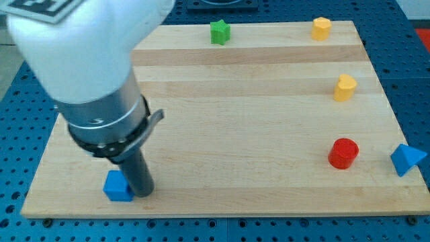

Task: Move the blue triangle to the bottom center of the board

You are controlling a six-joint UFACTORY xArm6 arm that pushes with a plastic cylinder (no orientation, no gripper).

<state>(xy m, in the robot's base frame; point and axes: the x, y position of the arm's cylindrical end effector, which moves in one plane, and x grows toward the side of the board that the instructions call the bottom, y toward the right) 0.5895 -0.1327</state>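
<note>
Camera view shows the table (222,128) filling most of the frame, a pale wooden board, with the arm's big white and grey body looming over its upper left. From that body the dark rod drops to my tip (141,193), which sits in the lower left of the frame, touching or just beside the right side of a blue cube (117,187). No gripper exists on this rig, only the bare rod, so nothing is grasped. The blue triangle (406,159) lies at the far right edge of the frame, low down, well apart from my tip and almost straight to its right, just beside a red cylinder (343,152). My judgement: the triangle needs pushing leftward, so my tip must first cross the table and get round to its right side.
</note>
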